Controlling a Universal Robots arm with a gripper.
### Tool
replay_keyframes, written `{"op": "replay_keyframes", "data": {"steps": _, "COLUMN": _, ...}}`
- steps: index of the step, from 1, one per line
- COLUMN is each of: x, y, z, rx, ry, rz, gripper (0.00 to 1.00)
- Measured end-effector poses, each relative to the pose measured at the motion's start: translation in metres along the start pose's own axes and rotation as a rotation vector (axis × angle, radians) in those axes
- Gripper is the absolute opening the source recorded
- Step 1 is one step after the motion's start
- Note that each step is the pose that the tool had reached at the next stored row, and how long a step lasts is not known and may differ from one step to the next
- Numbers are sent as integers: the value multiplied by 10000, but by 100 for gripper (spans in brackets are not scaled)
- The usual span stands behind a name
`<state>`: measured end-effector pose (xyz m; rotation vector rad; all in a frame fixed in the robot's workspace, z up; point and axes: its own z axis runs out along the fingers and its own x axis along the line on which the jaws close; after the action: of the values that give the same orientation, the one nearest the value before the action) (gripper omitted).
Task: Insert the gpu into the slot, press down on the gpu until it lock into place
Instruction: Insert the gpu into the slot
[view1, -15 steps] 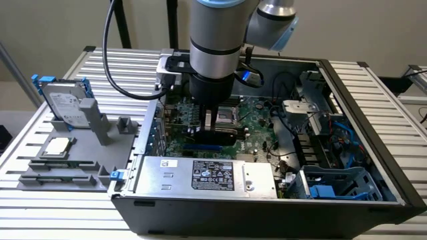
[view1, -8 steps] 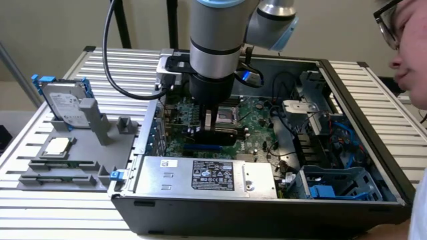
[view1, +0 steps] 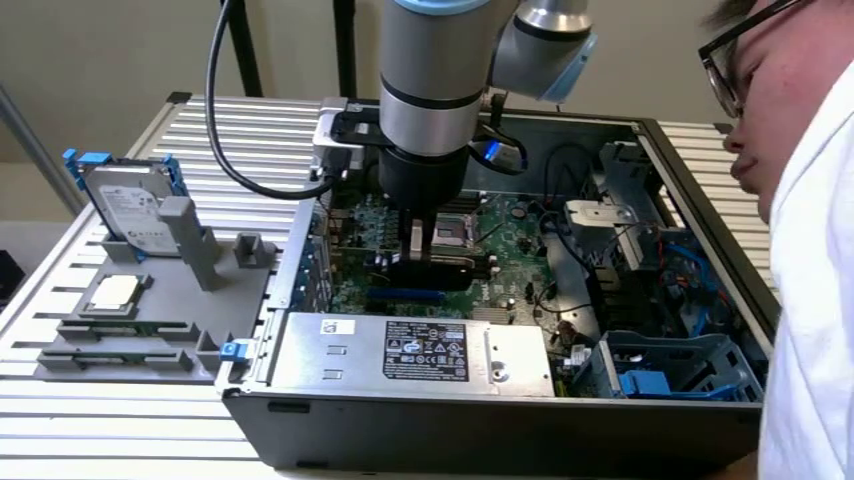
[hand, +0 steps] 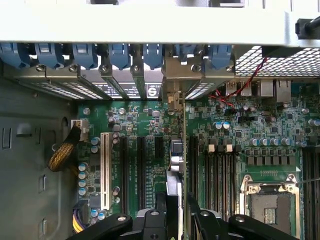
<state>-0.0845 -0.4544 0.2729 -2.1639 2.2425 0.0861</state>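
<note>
My gripper (view1: 424, 262) is shut on the gpu (view1: 438, 272), a small black card held upright over the motherboard inside the open computer case. Directly beneath the card lies the slot (view1: 407, 296), a bright-blue strip whose near side shows below the card's lower edge. I cannot tell whether the card's edge touches the slot. In the wrist view the gpu (hand: 175, 165) appears edge-on, running away from my gripper (hand: 176, 216) toward the rear brackets. The black fingers (hand: 202, 221) flank the card on both sides, and the card hides the slot here.
A silver power-supply box (view1: 414, 350) fills the case's near side. The empty CPU socket (hand: 270, 202), black memory sockets (hand: 220, 170) and a white expansion socket (hand: 105, 170) surround the card. A grey fixture with a hard drive (view1: 134, 210) stands at the exterior view's left; a person (view1: 801, 200) leans in at the right.
</note>
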Motion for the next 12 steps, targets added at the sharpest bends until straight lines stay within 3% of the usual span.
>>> {"op": "replay_keyframes", "data": {"steps": 12, "x": -25, "y": 1, "z": 2, "rx": -16, "ry": 8, "rz": -287, "gripper": 26}}
